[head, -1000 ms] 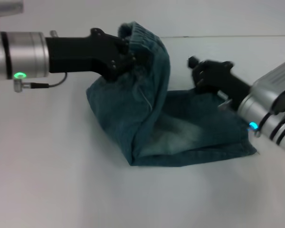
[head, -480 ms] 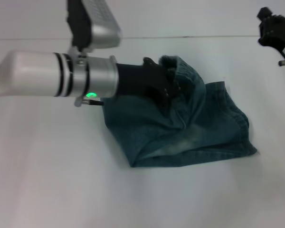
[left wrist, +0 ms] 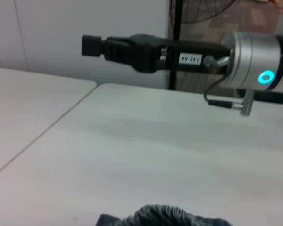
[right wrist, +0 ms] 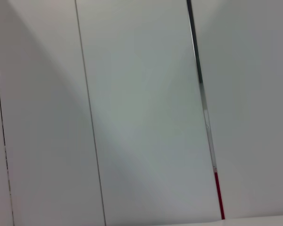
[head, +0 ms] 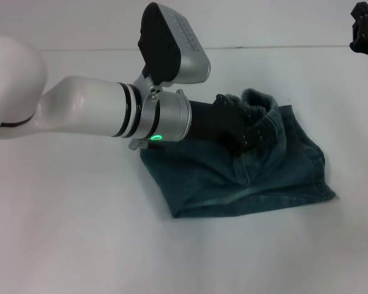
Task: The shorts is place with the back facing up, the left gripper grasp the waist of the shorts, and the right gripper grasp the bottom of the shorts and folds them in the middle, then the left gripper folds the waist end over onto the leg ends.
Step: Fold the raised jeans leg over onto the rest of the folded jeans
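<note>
The blue denim shorts (head: 276, 174) lie folded on the white table (head: 73, 245) in the head view. My left gripper (head: 250, 130) reaches across them from the left, shut on the ruffled waist of the shorts (head: 265, 105), which it holds low over the upper layer. That gathered waist edge (left wrist: 162, 215) also shows in the left wrist view. The leg ends (head: 324, 187) rest flat at the right side of the pile. My right gripper (head: 363, 29) hangs raised at the far right, away from the cloth, and the left wrist view shows the right gripper (left wrist: 92, 45) side-on.
The left arm's white and silver forearm (head: 110, 113) spans the left half of the table above the surface. A seam line in the table (head: 282, 47) runs across the back. The right wrist view holds only wall panels (right wrist: 141, 113).
My left gripper has carried the waist further right and lower over the folded shorts. The right gripper has pulled up and away to the far right.
</note>
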You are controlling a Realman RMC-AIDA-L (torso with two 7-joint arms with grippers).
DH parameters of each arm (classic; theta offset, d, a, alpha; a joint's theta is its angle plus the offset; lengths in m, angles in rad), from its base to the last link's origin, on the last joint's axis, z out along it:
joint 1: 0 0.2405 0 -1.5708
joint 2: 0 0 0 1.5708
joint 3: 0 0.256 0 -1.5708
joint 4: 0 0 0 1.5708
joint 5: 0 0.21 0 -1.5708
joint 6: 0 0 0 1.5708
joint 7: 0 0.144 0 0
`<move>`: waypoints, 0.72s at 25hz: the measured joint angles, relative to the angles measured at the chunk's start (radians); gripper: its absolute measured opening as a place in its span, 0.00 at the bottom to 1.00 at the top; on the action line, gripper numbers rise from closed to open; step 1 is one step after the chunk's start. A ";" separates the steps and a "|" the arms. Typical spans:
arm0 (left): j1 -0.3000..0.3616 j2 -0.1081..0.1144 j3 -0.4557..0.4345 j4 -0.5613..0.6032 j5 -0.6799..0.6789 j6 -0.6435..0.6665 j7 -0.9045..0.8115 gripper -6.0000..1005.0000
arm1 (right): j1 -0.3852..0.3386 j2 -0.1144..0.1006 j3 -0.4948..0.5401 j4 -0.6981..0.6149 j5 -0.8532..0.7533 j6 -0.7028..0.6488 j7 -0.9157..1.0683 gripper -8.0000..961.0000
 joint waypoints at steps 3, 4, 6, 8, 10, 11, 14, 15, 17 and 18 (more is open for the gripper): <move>0.003 0.000 0.022 0.000 -0.004 -0.028 -0.002 0.21 | -0.002 0.000 0.000 0.000 0.000 0.000 0.000 0.01; 0.005 0.000 0.024 0.000 -0.008 -0.031 -0.001 0.21 | -0.002 0.000 0.000 0.000 0.001 0.000 0.000 0.01; 0.009 0.000 0.024 0.000 -0.016 -0.032 0.002 0.31 | -0.003 0.000 0.001 0.000 0.001 0.001 0.001 0.01; 0.012 0.000 0.024 0.001 -0.020 -0.032 0.003 0.40 | -0.003 0.000 0.001 0.002 0.001 0.002 0.000 0.01; 0.017 0.000 0.024 0.005 -0.022 -0.031 0.004 0.47 | -0.003 0.001 0.001 0.002 0.001 0.003 -0.001 0.01; 0.021 0.000 0.024 0.011 -0.025 -0.030 0.006 0.49 | -0.003 0.001 0.001 0.003 0.001 0.004 -0.001 0.01; 0.042 0.000 0.024 0.033 -0.067 -0.027 0.040 0.55 | -0.003 0.002 0.000 0.004 0.002 0.005 -0.001 0.01; 0.049 0.000 0.024 0.040 -0.090 -0.026 0.062 0.57 | -0.003 0.002 -0.001 0.004 0.002 0.005 -0.001 0.01; 0.056 0.000 0.024 0.045 -0.123 -0.024 0.098 0.61 | -0.003 0.002 -0.004 0.005 0.002 0.006 -0.003 0.01; 0.060 0.000 0.022 0.048 -0.142 -0.025 0.116 0.63 | -0.003 0.002 -0.005 0.005 0.002 0.006 -0.005 0.01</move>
